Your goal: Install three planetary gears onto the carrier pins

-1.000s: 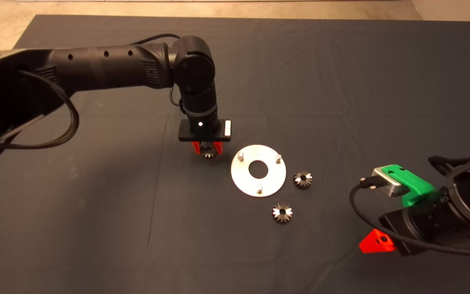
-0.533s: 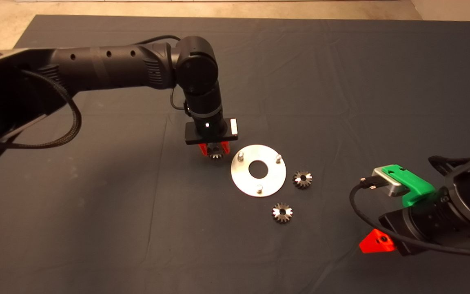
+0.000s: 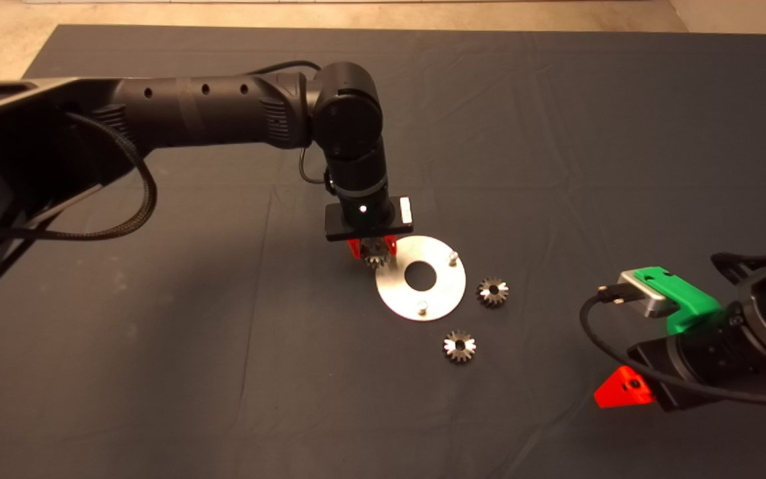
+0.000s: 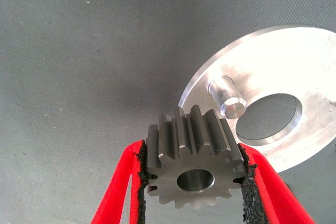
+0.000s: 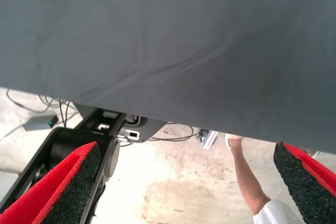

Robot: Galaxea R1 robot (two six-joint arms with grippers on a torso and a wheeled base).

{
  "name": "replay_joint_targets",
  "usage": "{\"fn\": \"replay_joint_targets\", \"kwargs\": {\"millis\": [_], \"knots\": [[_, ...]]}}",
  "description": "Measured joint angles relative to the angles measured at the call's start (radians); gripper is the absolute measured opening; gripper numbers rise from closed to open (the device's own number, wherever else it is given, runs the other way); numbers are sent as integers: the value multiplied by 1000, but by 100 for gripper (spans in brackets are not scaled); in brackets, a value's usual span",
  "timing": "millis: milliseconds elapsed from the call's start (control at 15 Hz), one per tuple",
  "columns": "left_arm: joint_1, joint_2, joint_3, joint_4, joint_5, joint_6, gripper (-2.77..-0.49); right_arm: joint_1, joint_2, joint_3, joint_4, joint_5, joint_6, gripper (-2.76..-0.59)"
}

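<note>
My left gripper (image 3: 374, 251) is shut on one steel planetary gear (image 4: 194, 161), which hangs just above the left rim of the round silver disc (image 3: 399, 296). In the left wrist view a carrier pin (image 4: 227, 98) stands just beyond the held gear; in the head view the gripper hides that pin. Two more carrier pins (image 3: 452, 255) (image 3: 423, 307) stand bare on the disc. Two loose gears lie on the mat, one (image 3: 492, 291) right of the disc and one (image 3: 459, 346) in front of it. My right gripper (image 5: 186, 187) waits open at the mat's lower right edge.
The dark mat (image 3: 157, 346) is wrinkled, and light floor shows beyond its far edge. The right wrist view looks past the mat's edge to the floor, with cables, the robot's base and a person's arm (image 5: 248, 179).
My left gripper has carried the gear rightward from the mat to the disc's left rim, over the left pin. The right arm has shifted slightly right.
</note>
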Motion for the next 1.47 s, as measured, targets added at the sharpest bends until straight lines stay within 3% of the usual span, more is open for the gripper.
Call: {"fn": "replay_joint_targets", "kwargs": {"millis": [667,1000,1333,1467], "knots": [[0,23,-18,-3,-4,55,-237,0,-32,0,1,1,0,-89],[-1,35,-123,-3,-5,175,-237,0,-32,0,1,1,0,-89],[-1,60,-130,-3,-6,176,-237,0,-34,0,1,1,0,-89],[-20,74,-130,-4,-6,176,-237,0,-34,0,1,1,0,-89]]}}
